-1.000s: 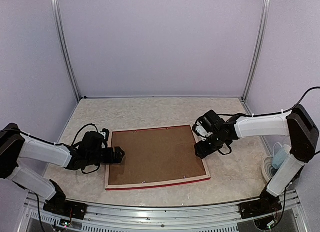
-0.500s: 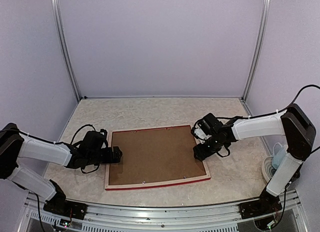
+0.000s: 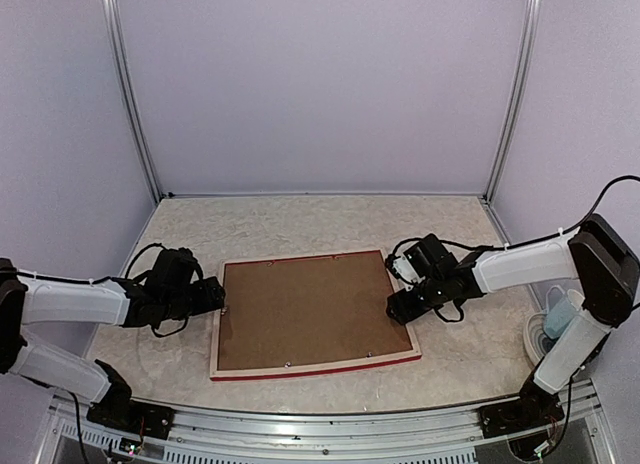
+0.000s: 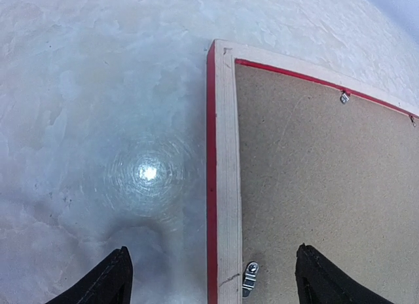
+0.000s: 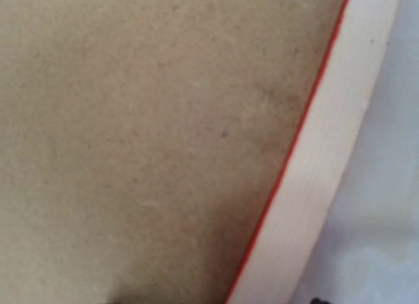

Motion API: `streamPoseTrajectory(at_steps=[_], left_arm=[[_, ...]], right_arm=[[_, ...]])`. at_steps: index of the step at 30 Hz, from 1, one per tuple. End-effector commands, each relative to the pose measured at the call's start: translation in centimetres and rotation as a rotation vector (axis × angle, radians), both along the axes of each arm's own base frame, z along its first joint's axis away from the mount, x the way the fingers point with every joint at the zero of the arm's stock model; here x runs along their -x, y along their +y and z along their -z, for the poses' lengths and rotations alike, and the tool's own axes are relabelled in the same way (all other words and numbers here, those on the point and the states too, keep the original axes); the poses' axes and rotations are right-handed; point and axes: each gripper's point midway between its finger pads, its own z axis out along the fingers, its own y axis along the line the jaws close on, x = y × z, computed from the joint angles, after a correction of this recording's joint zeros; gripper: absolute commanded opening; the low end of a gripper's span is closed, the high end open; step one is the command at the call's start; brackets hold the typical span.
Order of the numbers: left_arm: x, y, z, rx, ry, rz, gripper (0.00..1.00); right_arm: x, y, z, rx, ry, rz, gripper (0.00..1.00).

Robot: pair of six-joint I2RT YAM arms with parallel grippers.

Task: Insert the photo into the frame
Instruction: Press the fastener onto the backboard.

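Note:
The frame lies face down on the table, pale wood back up, with a thin red edge showing. A brown backing board fills it. The photo is hidden. My left gripper is open and straddles the frame's left rail, one finger over the table and the other over the board. My right gripper hangs low over the frame's right rail and the board. Only dark traces of its fingertips show at the bottom of the right wrist view, wide apart.
Small metal turn clips sit along the inner edge of the frame. A white and blue object stands past the table's right edge. Purple walls with metal posts close in the back and sides.
My left gripper has drawn back leftward from over the board to the frame's left rail. My right gripper has shifted slightly down along the right rail. The frame has not moved.

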Motion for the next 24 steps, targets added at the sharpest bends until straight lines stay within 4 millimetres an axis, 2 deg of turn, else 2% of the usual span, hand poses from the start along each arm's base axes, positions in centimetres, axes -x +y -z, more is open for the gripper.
streamPoseTrajectory(at_steps=[1, 9, 15, 24], left_arm=[[1.0, 1.2, 1.3, -0.044, 0.070, -0.027, 0.84], [2.0, 1.2, 3.4, -0.092, 0.165, 0.008, 0.81], [2.0, 0.7, 2.9, -0.073, 0.148, 0.030, 0.79], [2.0, 0.1, 3.2, -0.088, 0.169, 0.063, 0.78]], right_arm=[[1.0, -0.8, 1.1, 0.007, 0.013, -0.014, 0.65], [1.1, -0.5, -0.5, -0.044, -0.024, -0.018, 0.66], [1.2, -0.7, -0.4, -0.051, -0.029, -0.013, 0.66], [1.7, -0.3, 0.2, -0.065, -0.001, -0.031, 0.66]])
